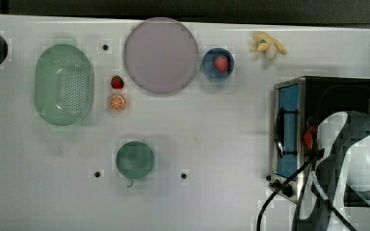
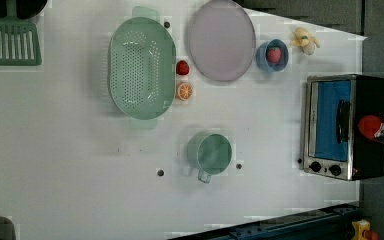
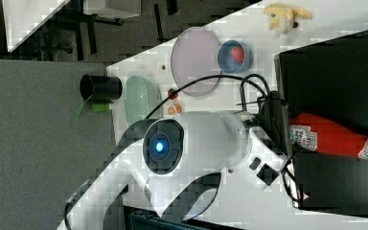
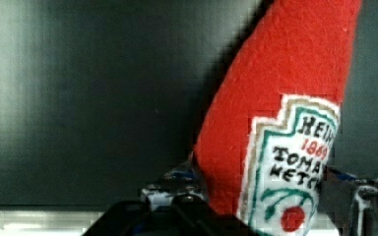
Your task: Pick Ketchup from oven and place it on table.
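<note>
Ketchup (image 3: 333, 136) lies on its side on the black top of the oven (image 3: 335, 62). In the right view its white cap points to 3 o'clock and the label end sits at the gripper (image 3: 291, 139). In the wrist view the gripper (image 4: 270, 196) has one finger (image 4: 170, 189) on each side of the ketchup (image 4: 285, 98) at the label. The jaws are part-open around the bottle and grip it.

In the top view the oven (image 1: 289, 125) is at 3 o'clock on the table (image 1: 212, 125), door shut, arm over it, ketchup (image 1: 309, 137) a red spot beside the handle. In the left view the ketchup (image 2: 372, 126) is on the oven's (image 2: 330, 125) far edge, at 3 o'clock.
</note>
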`<state>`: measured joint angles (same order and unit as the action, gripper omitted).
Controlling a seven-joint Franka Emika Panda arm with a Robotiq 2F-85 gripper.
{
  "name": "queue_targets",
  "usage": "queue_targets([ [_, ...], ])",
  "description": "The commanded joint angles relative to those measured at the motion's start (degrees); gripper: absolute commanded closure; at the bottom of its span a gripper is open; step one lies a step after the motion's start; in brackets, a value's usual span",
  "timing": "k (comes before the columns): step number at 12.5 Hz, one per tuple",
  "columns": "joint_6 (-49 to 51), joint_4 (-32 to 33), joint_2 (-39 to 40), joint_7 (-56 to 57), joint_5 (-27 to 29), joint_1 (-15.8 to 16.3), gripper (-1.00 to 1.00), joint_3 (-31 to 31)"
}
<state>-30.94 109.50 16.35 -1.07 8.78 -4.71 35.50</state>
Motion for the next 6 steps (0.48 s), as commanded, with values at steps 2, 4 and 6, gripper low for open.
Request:
queue_targets([
  [2, 11.0, -10.8, -6.8, -1.5, -3.2, 8.2, -0.23, -5.4],
  [4, 11.0, -10.7, -8.1, -1.5, -3.2, 10.7, -0.23, -11.4],
  [6, 11.0, -9.8, -8.0, -1.5, -3.2, 12.1, -0.23, -16.8],
])
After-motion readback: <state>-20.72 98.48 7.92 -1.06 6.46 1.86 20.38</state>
